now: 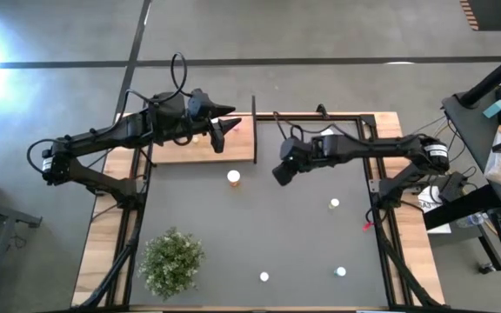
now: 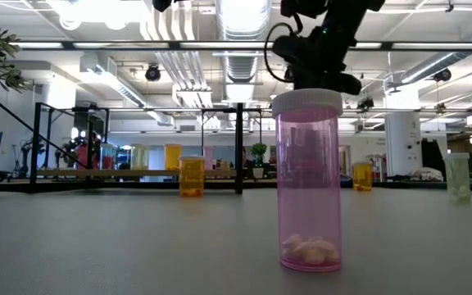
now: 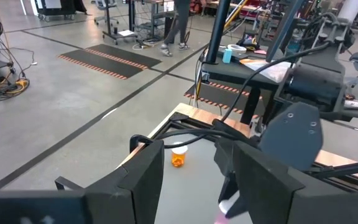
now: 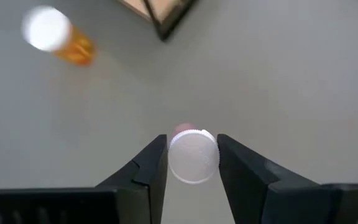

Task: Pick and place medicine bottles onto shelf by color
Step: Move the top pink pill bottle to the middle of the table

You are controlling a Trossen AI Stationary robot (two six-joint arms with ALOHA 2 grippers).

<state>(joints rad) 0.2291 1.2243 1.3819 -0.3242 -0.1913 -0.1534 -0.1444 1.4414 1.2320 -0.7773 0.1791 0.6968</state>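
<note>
My right gripper (image 1: 278, 174) is over the table's middle, just right of the light-wood shelf (image 1: 233, 149). In its wrist view it (image 4: 192, 163) is shut on a white-capped pink bottle (image 4: 192, 155). An orange bottle (image 1: 233, 177) stands on its base just left of this gripper. My left gripper (image 1: 224, 124) is open and empty over the shelf's right end, its fingers level and pointing toward the right arm. Four more bottles (image 1: 334, 203) (image 1: 263, 276) (image 1: 340, 271) stand apart on the table. The one nearest the front edge is pink in the low view (image 2: 308, 188). My right gripper pinches the pink bottle's white cap (image 4: 173, 157) between its two fingers, one on each side. The fingers come from above, pointing down. The bottle is upright below them. Whether its base is on the table I cannot tell, since the near pink bottle hides it in the low view.
A green bushy plant (image 1: 172, 259) stands at the near left of the table. Black upright rods (image 1: 254, 117) rise at the shelf's edges. A black frame and wood strips (image 1: 379, 209) border the table. Bare dark tabletop lies between the bottles.
</note>
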